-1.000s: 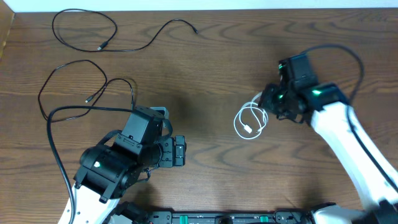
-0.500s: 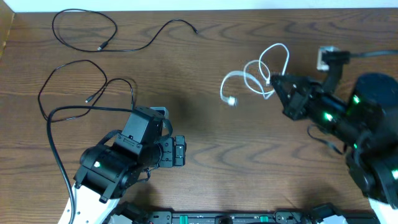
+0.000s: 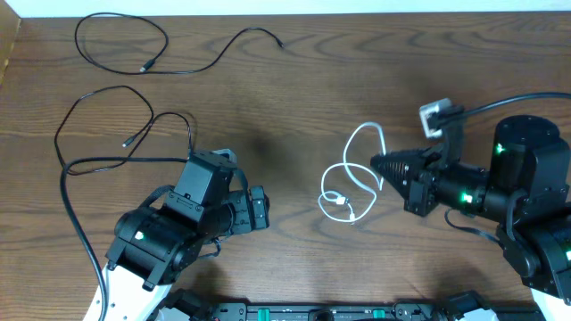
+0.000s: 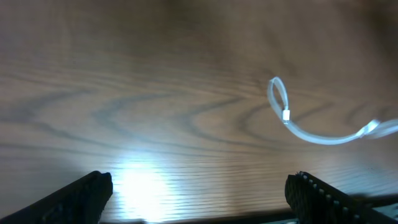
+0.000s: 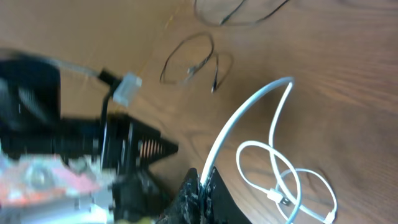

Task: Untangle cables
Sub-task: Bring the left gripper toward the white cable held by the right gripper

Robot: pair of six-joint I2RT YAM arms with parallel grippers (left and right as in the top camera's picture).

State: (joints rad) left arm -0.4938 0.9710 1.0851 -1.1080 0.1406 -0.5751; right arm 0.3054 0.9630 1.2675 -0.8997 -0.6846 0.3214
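The white cable (image 3: pixel 350 183) is looped near the table's middle, pinched partway along in my right gripper (image 3: pixel 376 166), which is shut on it. In the right wrist view the cable (image 5: pixel 272 127) arcs up from the jaws (image 5: pixel 203 185) and coils on the wood with both plugs lying free. One black cable (image 3: pixel 259 30) lies spread out at the far left. A second black cable (image 3: pixel 116 87) loops below it, apart from the first. My left gripper (image 3: pixel 259 210) is open and empty, left of the white cable, which shows in its view (image 4: pixel 311 134) beyond the jaws (image 4: pixel 199 199).
A thicker black cord (image 3: pixel 116 160) runs from the left arm across the left side of the table. The right arm's body (image 3: pixel 517 187) fills the right side. The left arm (image 5: pixel 62 143) shows in the right wrist view, with the black cables (image 5: pixel 198 53) behind it.
My right gripper took the white cable from the table, swung it up and away, then lifted it higher. The left gripper turned slightly.
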